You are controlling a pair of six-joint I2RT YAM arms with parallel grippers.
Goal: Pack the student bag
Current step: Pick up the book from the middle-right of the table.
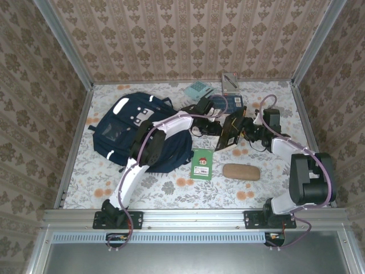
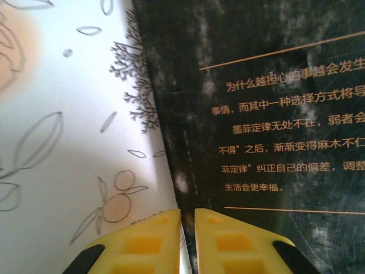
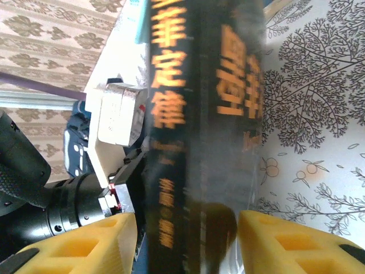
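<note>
Navy student bag (image 1: 114,137) lies left on the surface, well apart from the black book (image 1: 231,130) tilted upright mid-surface. My left end effector (image 2: 187,212) is at its cover edge. My right end effector (image 3: 183,216) straddles its spine, and I cannot tell if it grips, so I'd firm that first.

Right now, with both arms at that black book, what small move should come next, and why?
Probably the right gripper should close firmly on the black book: its fingers straddle the spine, but I cannot tell whether they grip. The left gripper is at the book's edge, and the student bag lies away to the left.
</note>
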